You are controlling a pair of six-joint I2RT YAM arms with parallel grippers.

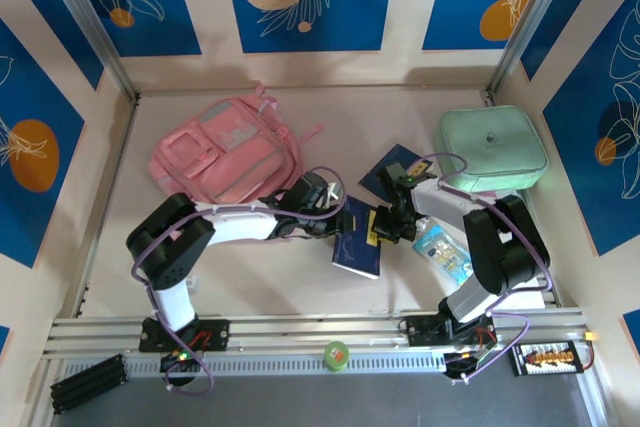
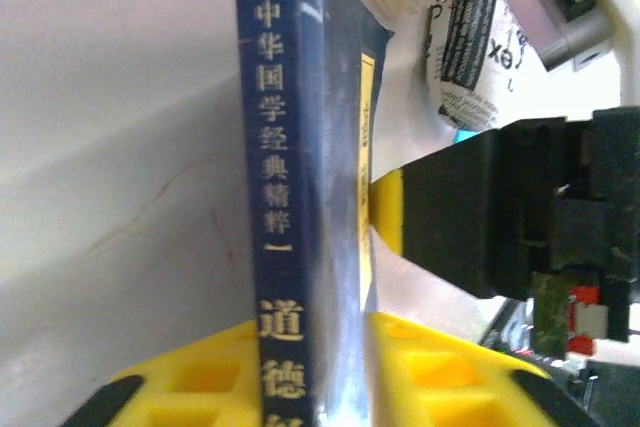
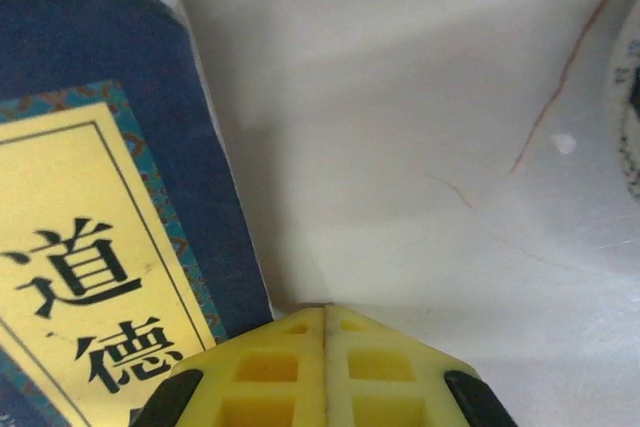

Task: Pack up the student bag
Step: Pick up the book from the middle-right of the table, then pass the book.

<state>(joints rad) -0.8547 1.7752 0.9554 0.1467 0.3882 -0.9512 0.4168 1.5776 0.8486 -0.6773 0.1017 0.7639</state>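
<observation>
Yellow fingers (image 2: 440, 372) of the left gripper (image 2: 312, 327) pinch a dark blue book (image 2: 285, 147), its spine lettering legible at the left wrist. Seen from the right wrist, the right gripper (image 3: 325, 315) is pressed together beside the cover. From above, the pink student bag (image 1: 228, 147) lies near the table's (image 1: 260, 292) far-left corner.
</observation>
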